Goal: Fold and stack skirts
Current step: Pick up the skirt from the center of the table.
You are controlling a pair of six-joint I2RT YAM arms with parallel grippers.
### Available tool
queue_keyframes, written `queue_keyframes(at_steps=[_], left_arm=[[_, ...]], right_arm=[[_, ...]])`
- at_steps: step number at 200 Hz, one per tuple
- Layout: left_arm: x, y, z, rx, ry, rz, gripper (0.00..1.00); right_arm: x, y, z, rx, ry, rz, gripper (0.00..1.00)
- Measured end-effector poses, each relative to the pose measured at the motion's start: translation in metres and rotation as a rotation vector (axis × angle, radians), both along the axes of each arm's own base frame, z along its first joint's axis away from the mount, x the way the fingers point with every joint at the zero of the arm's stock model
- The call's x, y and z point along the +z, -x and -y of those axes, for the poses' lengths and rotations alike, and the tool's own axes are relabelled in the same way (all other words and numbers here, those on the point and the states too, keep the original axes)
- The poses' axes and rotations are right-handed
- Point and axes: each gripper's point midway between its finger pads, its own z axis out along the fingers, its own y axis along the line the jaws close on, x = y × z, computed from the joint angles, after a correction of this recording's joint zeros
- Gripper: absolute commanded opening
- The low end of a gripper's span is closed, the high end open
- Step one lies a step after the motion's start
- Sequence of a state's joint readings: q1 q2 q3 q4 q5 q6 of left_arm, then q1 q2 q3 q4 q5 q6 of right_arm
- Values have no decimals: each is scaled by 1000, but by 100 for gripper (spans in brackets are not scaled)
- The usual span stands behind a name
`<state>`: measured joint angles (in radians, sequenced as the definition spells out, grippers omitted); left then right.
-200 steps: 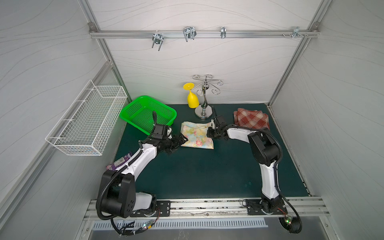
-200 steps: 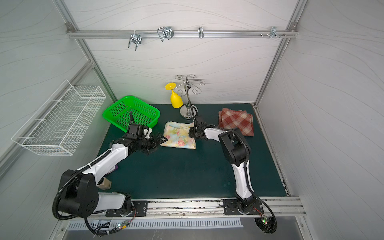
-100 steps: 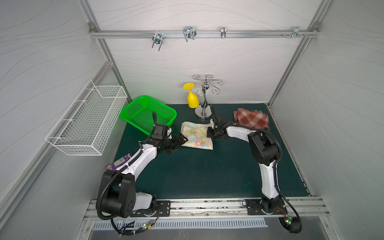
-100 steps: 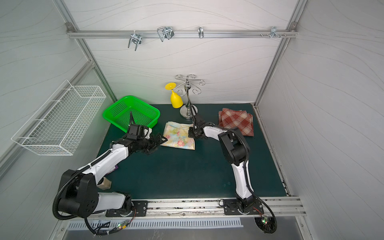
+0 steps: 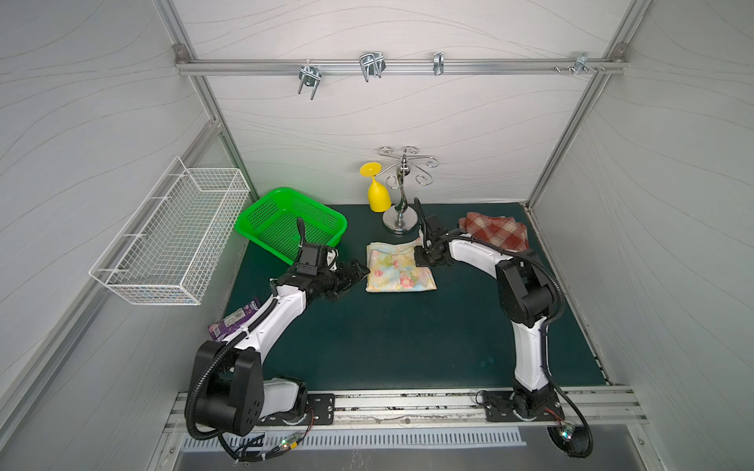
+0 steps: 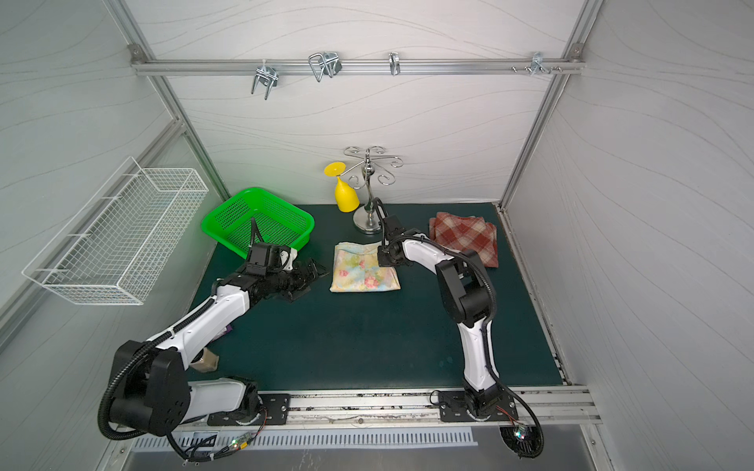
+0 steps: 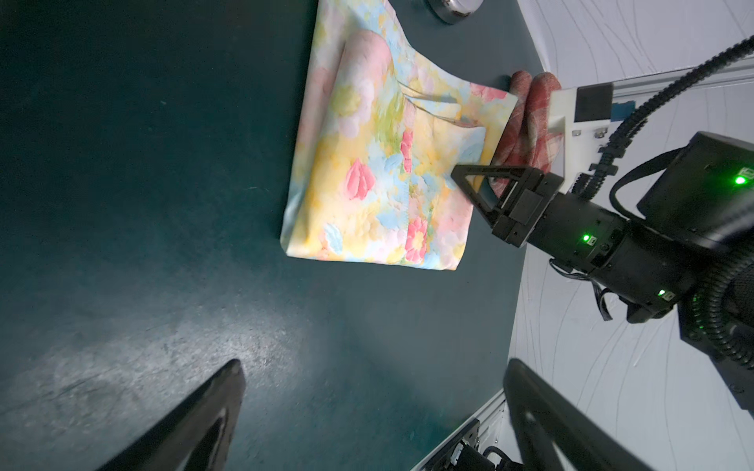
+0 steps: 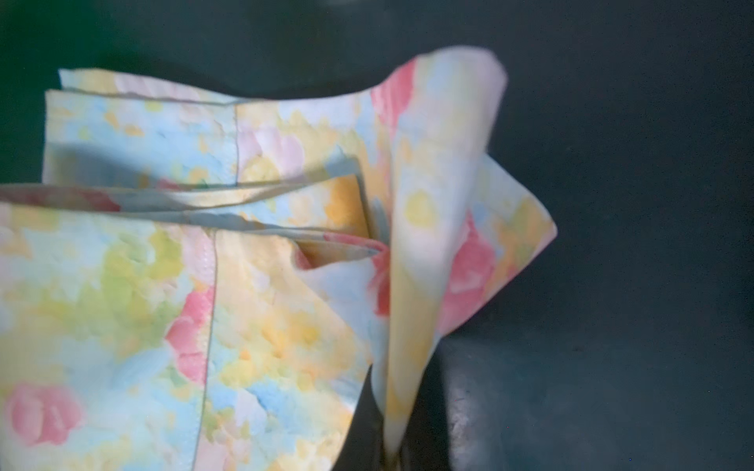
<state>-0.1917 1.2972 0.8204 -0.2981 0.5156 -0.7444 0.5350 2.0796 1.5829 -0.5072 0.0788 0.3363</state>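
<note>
1. Right claw (image 5: 422,260) pinches a lifted corner of the floral skirt (image 5: 398,271) on the green mat (image 5: 387,338), probably to drag the skirt over to the plaid one.
2. Left claw (image 5: 354,272) gapes empty just beside its opposite edge.
3. Plaid skirt (image 5: 495,230) lies apart, near the back corner.

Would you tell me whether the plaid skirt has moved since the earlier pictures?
No: the plaid skirt lies where it did, same gap from the stand's base.

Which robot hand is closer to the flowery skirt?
The right. The right gripper is shut on a raised corner of the flowery skirt. The left gripper is open beside the opposite edge, not touching it.
</note>
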Motion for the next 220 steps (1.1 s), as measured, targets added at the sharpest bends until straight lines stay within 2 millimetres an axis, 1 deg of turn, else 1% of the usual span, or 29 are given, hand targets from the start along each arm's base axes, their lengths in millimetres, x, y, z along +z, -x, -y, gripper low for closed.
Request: queue_keyframes(at_steps=[47,80,109,127,152,195,220], left_arm=[[3,-2,5,-4,42,11,99],[2,-1,8,-4,65,12,99],[3,-4,10,-4,84,14,99],[2,-6,11,-3,92,13,99],[-1,-8,12,-3,96,13,100],[-11,-9,13,-3,96,-6,99],[-17,-13,14,-4,102,-18,99]], right_arm=[[36,-24,20,0,72,63,0],[55,-38,45,-18,144,93,0],[77,-55,62,-35,175,131,0],[87,-64,73,-44,202,147,0],[92,-74,91,-63,233,154,0],[90,-80,127,-111,262,129,0],[96,-83,144,-133,281,129,0]])
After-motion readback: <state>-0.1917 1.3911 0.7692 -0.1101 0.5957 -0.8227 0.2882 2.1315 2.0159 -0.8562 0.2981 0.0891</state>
